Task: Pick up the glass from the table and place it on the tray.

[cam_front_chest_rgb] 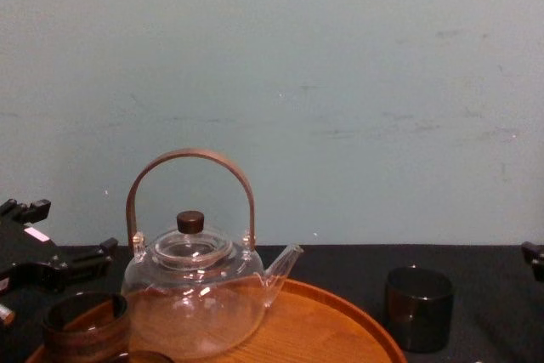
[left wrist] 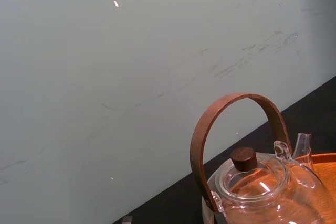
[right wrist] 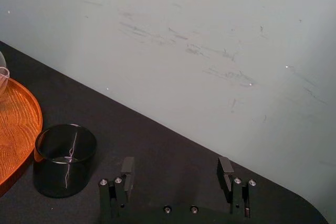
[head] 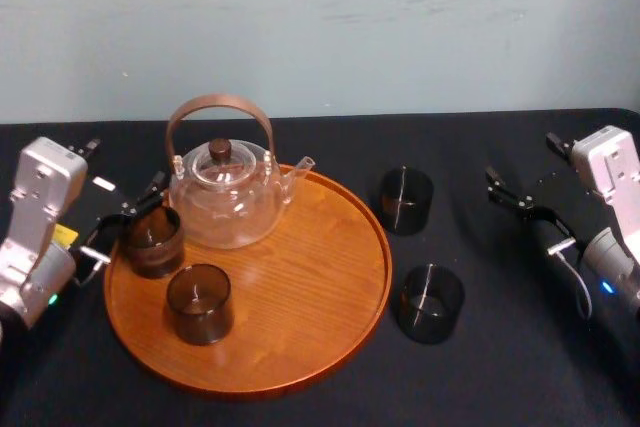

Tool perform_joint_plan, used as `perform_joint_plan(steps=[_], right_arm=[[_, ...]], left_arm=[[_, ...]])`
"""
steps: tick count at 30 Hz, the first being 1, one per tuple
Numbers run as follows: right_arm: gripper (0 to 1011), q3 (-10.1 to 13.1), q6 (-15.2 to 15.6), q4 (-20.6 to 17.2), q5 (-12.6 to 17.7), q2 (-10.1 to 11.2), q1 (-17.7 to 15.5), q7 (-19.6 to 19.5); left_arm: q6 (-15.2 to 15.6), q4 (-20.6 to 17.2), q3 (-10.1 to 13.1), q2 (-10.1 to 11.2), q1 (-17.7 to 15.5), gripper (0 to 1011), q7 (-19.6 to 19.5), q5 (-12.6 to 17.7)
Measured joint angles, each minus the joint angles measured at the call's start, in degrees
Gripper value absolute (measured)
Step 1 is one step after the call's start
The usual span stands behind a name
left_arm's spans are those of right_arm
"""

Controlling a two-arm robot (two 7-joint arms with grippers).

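The round orange-brown tray lies on the black table. Two dark glasses stand on the tray, one at its left rim and one nearer the front. Two more dark glasses stand on the table right of the tray, a far one and a near one. My left gripper is at the left-rim glass with its fingers spread wide. My right gripper hovers right of the far table glass, open and empty.
A glass teapot with a brown hoop handle stands at the back of the tray, close to the left-rim glass. A pale wall runs behind the table. Bare black cloth lies between the table glasses and the right arm.
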Motion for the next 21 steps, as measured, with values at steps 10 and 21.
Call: perform_joint_plan(steps=[10, 21], right_arm=[[1002, 0.0, 0.0, 0.0, 0.0, 0.0, 0.0, 0.0], [1002, 0.0, 0.0, 0.0, 0.0, 0.0, 0.0, 0.0]], left_arm=[[0.0, 0.0, 0.0, 0.0, 0.0, 1001, 0.0, 0.0], [0.0, 0.0, 0.0, 0.0, 0.0, 1001, 0.0, 0.0]])
